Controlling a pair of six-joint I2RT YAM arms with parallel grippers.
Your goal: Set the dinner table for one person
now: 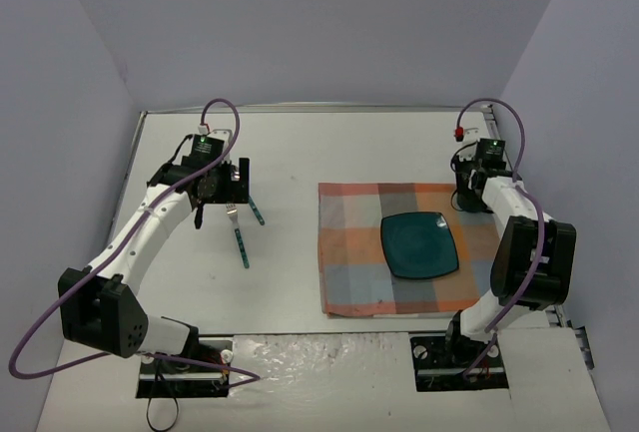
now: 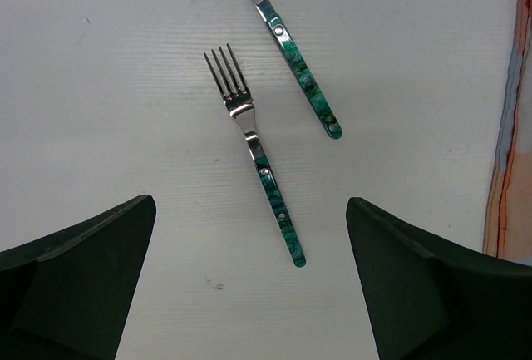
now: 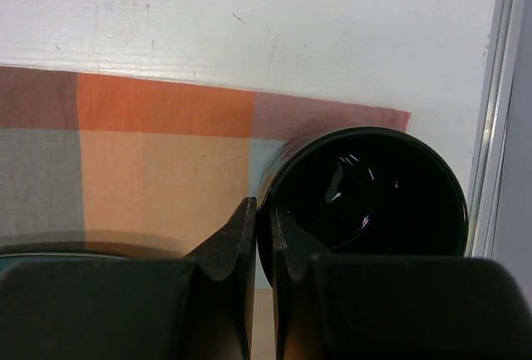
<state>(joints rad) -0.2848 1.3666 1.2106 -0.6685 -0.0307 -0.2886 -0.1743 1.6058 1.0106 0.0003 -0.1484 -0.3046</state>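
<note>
I work in a robot lab cell: bare grey-violet walls (image 1: 300,23) box in the white dinner table (image 1: 280,153), my left arm (image 1: 140,237) and right arm (image 1: 499,302) are bolted at its near edge, and purple cables (image 1: 222,102) loop loose.

My top camera sits high up and looks down on the whole table (image 1: 280,153). My left wrist camera looks straight down, close over a fork (image 2: 253,148); the top one sees that fork too. My right wrist camera sits low, very near a cloth (image 3: 150,144) and a cup (image 3: 366,189).
</note>
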